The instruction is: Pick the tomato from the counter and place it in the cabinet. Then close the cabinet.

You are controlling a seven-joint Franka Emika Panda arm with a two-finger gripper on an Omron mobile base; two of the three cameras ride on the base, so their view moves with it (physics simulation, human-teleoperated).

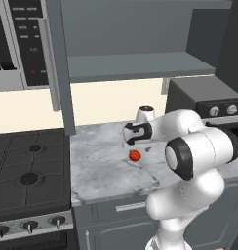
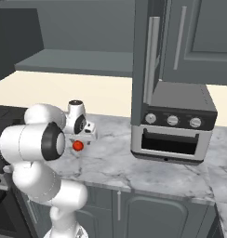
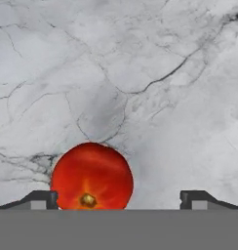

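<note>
Stovetop: black burner grates at far left, touching the counter's left edge.
Counter: light grey-white marble slab with darker veins, above dark grey drawers.
Cabinet: dark grey wall cabinet overhead, door swung open, grey inner shelf bare and ready.
Tomato: small glossy red-orange ball, resting on the marble near mid-counter, directly under the hand; also plain in the right base view.
Handling: probably light, smooth and slippery, soft enough to bruise; best pinched across its widest middle with gentle force, stem scar left clear.
Gripper: two-finger dark-tipped hand, spread wide, holding nothing, hovering above the marble and pointing down.
Offset: tomato close against the left fingertip, well apart from the right one; not centred between the jaws, so a small sideways shift seems needed before descending.
Toaster oven: silver-and-black box to the right, well apart.
</note>
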